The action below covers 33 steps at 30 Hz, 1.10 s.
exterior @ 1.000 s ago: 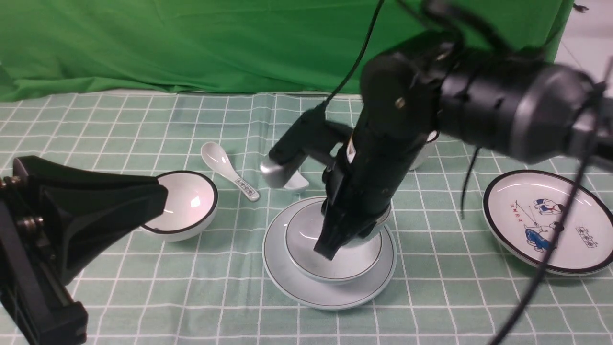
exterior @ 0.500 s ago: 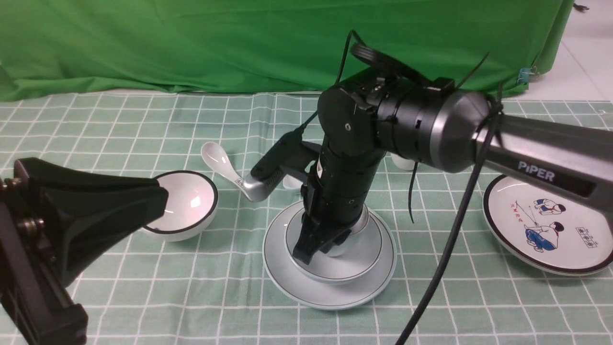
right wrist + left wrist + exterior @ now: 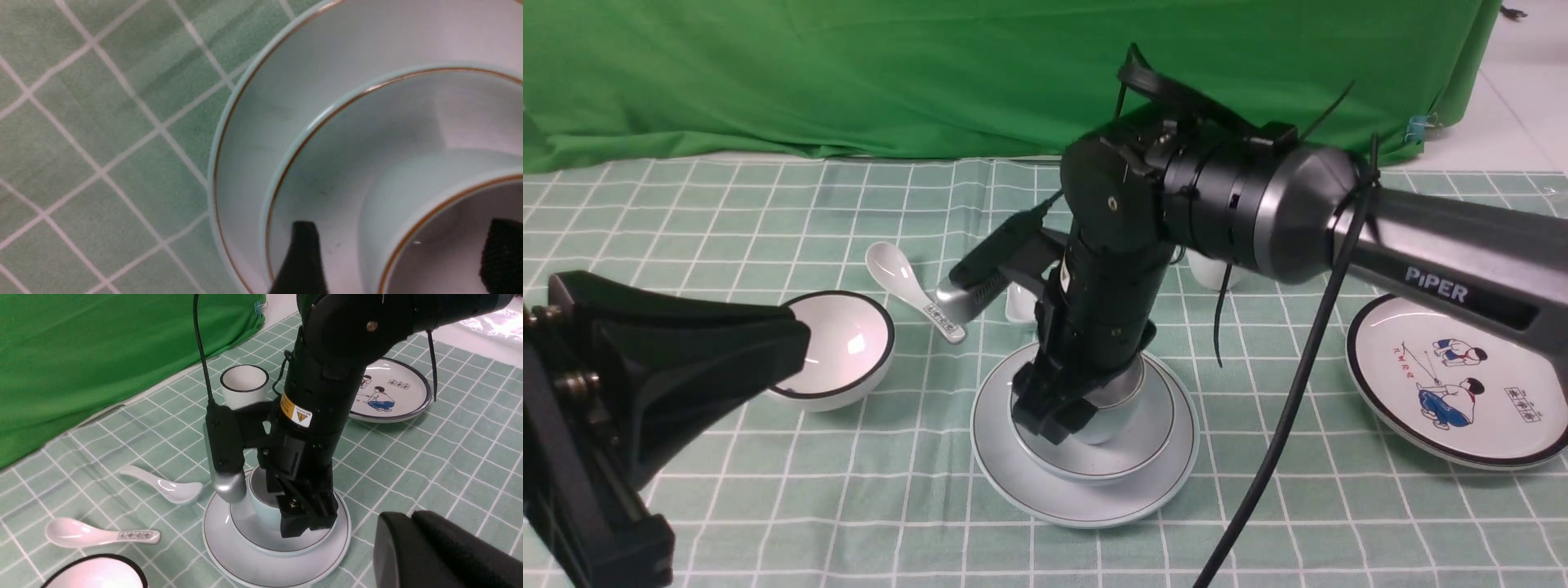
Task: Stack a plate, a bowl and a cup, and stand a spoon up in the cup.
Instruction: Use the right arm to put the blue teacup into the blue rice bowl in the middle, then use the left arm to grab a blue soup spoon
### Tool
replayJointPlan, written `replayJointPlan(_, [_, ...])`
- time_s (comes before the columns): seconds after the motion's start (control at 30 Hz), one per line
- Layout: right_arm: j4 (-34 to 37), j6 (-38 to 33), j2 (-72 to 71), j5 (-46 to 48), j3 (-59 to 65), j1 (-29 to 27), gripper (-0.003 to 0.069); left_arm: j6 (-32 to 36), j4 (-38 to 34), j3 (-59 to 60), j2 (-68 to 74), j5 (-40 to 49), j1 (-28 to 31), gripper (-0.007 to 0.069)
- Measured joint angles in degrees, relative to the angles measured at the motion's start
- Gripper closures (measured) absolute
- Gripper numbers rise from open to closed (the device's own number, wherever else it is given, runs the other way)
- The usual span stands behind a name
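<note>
The right claw (image 3: 1055, 420) is open astride the rim of the cup (image 3: 392, 188), which sits in the bowl (image 3: 1094, 459) on the plate (image 3: 1013, 483). The left claw (image 3: 796, 339) is closed.

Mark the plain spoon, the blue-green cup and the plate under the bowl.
plain spoon (image 3: 179, 491), left wrist view, on its scoop end.
cup (image 3: 263, 506), left wrist view, on its outer wall.
plate (image 3: 1086, 508), front view, on its bare near rim.

Glossy ceramic cup (image 3: 261, 506); matt tablecloth (image 3: 768, 212)
</note>
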Motion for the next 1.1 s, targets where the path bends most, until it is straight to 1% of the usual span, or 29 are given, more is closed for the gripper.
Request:
replayJointPlan(0.03, [0.0, 0.0, -0.4, 1.7, -1.9, 0.0, 0.0081, -1.6, 0.1, -0.1, 0.7, 0.0, 0.0, 0.0607])
replayJointPlan(0.07, [0.0, 0.0, -0.5, 2.4, -2.2, 0.0, 0.0085, -1.6, 0.2, -0.1, 0.8, 0.0, 0.0, 0.0607])
replayJointPlan(0.1, [0.0, 0.0, -1.5, 4.5, -4.2, 0.0, 0.0112, -3.1, 0.8, -0.5, 2.0, 0.5, 0.0, 0.0607])
replayJointPlan(0.17, [-0.2, 0.0, -4.2, 7.7, -6.3, 0.0, 0.0201, -4.9, 1.7, -1.7, 5.0, 2.0, 0.0, 0.0607])
replayJointPlan(0.2, [-0.9, 0.0, -6.4, 8.5, -6.8, 0.0, 0.0261, -6.4, 2.2, -3.4, 7.4, 3.5, 0.0, 0.0607])
replayJointPlan(0.23, [-1.9, 0.3, -8.4, 8.5, -7.2, 0.0, 0.0342, -7.5, 2.4, -5.0, 9.7, 4.7, 0.0, 0.0607])
replayJointPlan(0.27, [-1.9, 0.4, -8.4, 8.5, -7.2, 0.0, 0.0342, -7.5, 2.3, -5.0, 10.2, 5.0, 0.0, 0.0607])
replayJointPlan(0.3, [-4.9, 2.1, -12.3, 8.5, -6.8, 0.0, 0.0462, -9.4, 2.4, -8.3, 14.3, 7.1, 0.0, 0.0607])
replayJointPlan(0.33, [-5.4, 2.7, -12.7, 8.5, -6.7, 0.0, 0.0474, -9.6, 2.4, -9.0, 15.4, 7.3, 0.0, 0.0607])
replayJointPlan(0.37, [-9.9, 5.5, -17.4, 8.5, -4.0, 0.0, 0.058, -11.0, 2.4, -12.5, 20.7, 8.3, 0.0, 0.0607])
replayJointPlan(0.43, [-12.7, 7.7, -20.9, 8.5, -0.9, 0.0, 0.0616, -11.9, 2.4, -15.4, 26.2, 8.9, 0.0, 0.0607])
replayJointPlan(0.5, [-15.9, 10.7, -26.1, 8.5, 4.6, 0.0, 0.0631, -12.4, 2.4, -18.3, 31.0, 9.4, -0.2, 0.0607])
replayJointPlan(0.53, [-15.9, 10.9, -26.6, 8.5, 4.6, 0.0, 0.0631, -12.4, 2.4, -18.6, 32.2, 9.4, -0.3, 0.0607])
replayJointPlan(0.57, [-17.5, 12.9, -31.8, 8.5, 10.7, -0.1, 0.0629, -13.7, 3.2, -21.9, 38.1, 9.5, -1.8, 0.0607])
replayJointPlan(0.67, [-17.8, 14.5, -38.0, 8.1, 17.9, -0.1, 0.0615, -17.8, 6.7, -26.3, 44.4, 9.6, -5.1, 0.0607])
replayJointPlan(0.7, [-17.9, 15.1, -41.5, 7.2, 22.3, -0.1, 0.0608, -21.4, 10.7, -29.3, 48.2, 10.2, -7.3, 0.0607])
replayJointPlan(0.77, [-18.0, 16.2, -45.7, 5.9, 26.6, -0.1, 0.0597, -26.4, 17.1, -33.7, 53.3, 11.7, -9.7, 0.0607])
replayJointPlan(0.83, [-18.0, 16.7, -49.4, 5.0, 30.2, -0.1, 0.0591, -30.6, 21.0, -39.1, 57.4, 13.6, -11.0, 0.0607])
replayJointPlan(0.87, [-18.0, 16.8, -49.8, 4.9, 30.5, -0.1, 0.0591, -30.6, 21.0, -39.1, 57.8, 13.6, -11.0, 0.0607])
replayJointPlan(0.9, [-18.1, 17.0, -52.6, 4.4, 33.0, -0.1, 0.0585, -33.4, 23.1, -43.2, 60.9, 15.1, -11.1, 0.0607])
replayJointPlan(0.97, [-18.1, 17.3, -55.5, 4.2, 35.1, -0.1, 0.0579, -36.5, 24.5, -49.2, 65.0, 17.3, -10.8, 0.0607])
replayJointPlan(1.1, [-18.3, 17.6, -60.7, 3.7, 39.2, -0.1, 0.0566, -40.9, 27.2, -62.7, 76.3, 25.4, -9.7, 0.0607])
